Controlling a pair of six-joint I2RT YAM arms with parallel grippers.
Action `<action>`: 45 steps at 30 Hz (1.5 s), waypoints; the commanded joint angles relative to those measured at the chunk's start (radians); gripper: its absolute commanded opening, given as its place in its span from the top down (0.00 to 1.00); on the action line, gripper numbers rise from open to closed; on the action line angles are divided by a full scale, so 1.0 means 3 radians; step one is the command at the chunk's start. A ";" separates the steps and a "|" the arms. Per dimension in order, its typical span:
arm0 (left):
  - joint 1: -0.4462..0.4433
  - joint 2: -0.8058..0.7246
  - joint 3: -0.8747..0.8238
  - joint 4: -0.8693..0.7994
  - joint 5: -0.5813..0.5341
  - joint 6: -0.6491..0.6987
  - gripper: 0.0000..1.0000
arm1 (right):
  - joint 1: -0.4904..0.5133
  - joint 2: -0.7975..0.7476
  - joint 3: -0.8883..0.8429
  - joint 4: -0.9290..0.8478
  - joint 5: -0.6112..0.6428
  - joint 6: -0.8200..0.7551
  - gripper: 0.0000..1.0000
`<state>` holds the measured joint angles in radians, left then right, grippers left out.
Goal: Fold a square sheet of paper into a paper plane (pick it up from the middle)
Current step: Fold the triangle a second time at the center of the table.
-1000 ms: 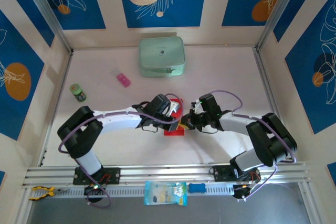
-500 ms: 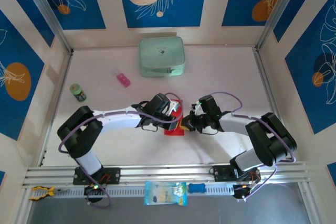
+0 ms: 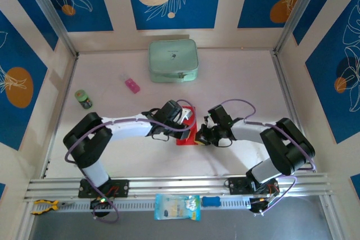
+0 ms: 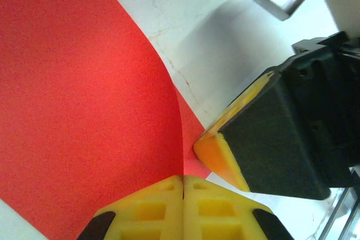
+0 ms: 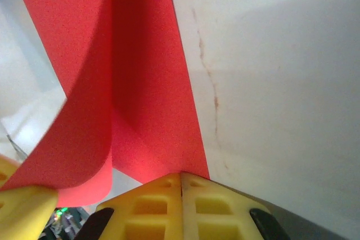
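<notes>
You have the square sheet of paper (image 3: 184, 140) mid-table (image 3: 242, 82), nearer the near edge, with the left gripper (image 4: 183, 184) and right gripper (image 5: 181, 178) meeting on it. The case (image 3: 173, 60) sits mid far edge, the small block (image 3: 132, 86) before its left corner, and the jar (image 3: 84, 99) by the left edge.

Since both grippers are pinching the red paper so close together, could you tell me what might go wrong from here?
1. The left gripper and right gripper are shut on the paper almost tip to tip, so they may collide.
2. Pulling apart could tear the paper.
3. The paper bows in a loose curve, so a crease may land crooked.
</notes>
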<state>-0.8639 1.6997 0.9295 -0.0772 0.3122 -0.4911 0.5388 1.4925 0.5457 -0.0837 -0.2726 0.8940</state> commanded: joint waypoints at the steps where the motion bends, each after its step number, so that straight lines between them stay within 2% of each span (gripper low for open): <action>1: 0.0030 0.0071 0.0019 0.0175 0.0052 -0.0200 1.00 | -0.0018 0.0017 0.0085 -0.0477 0.0293 -0.0290 0.99; 7: 0.0025 0.0095 0.0040 0.0215 0.0024 -0.0293 1.00 | 0.0009 -0.0101 0.0107 -0.0416 0.0246 -0.0319 0.96; 10: 0.0025 0.0117 0.0051 0.0195 0.0032 -0.0276 1.00 | 0.0015 -0.0154 0.0051 -0.0118 0.0067 -0.0158 0.95; 16: 0.0031 0.0097 0.0041 0.0150 0.0007 -0.0243 1.00 | 0.0022 -0.0079 -0.0062 0.0339 0.0020 0.0181 0.94; 21: 0.0031 0.0094 0.0052 0.0141 0.0023 -0.0218 1.00 | 0.0029 0.0041 -0.0041 0.0180 0.0130 0.0165 0.95; 26: 0.0044 0.0097 0.0128 -0.0093 -0.0120 -0.0083 1.00 | 0.0051 0.0031 0.0087 -0.0432 0.0464 -0.0037 0.96; 29: 0.0059 0.0171 0.0293 -0.0439 -0.0380 0.0067 1.00 | 0.0029 0.0038 0.0055 -0.0424 0.0422 -0.0067 0.96; 32: 0.0062 0.0246 0.0382 -0.0529 -0.0475 0.0144 1.00 | 0.0027 0.0099 0.0068 -0.0364 0.0333 -0.0073 0.97; 45: 0.0067 0.0335 0.0473 -0.0696 -0.0624 0.0315 1.00 | 0.0034 0.0133 0.0146 -0.0407 0.0273 -0.0096 0.96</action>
<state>-0.8574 1.7874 1.0458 -0.2455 0.1505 -0.4286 0.5488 1.5051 0.5877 -0.1211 -0.2058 0.8825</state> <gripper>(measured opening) 0.050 0.053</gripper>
